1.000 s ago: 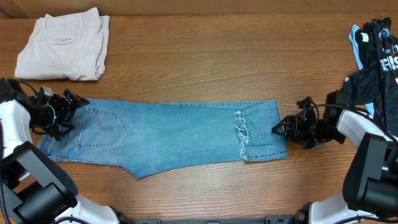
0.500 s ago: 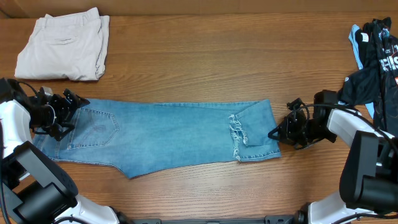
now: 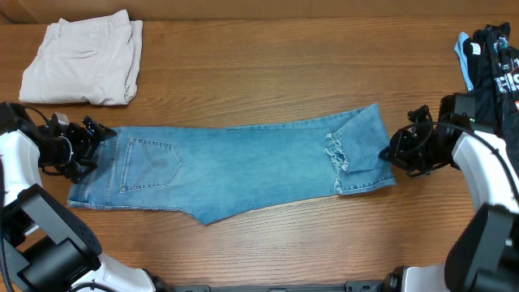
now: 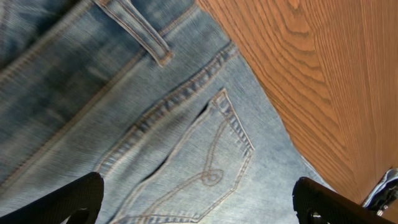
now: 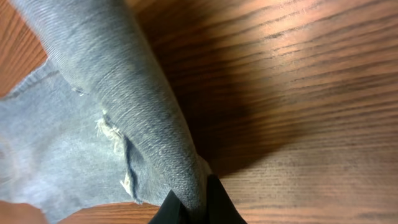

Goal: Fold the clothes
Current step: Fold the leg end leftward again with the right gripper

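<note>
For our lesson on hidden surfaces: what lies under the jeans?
Wooden table shows all around the jeans, which lie spread on it. Directly beneath, everything is covered and unseen.

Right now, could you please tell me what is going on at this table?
Two robot arms are working on a pair of light blue jeans, which lie stretched across the wooden table. The right gripper is shut on the cuff end, pinching the denim. The left gripper is open at the waistband end, gripping nothing. Folded cream trousers sit at the far left corner and a black garment lies at the right edge, both untouched.
</note>
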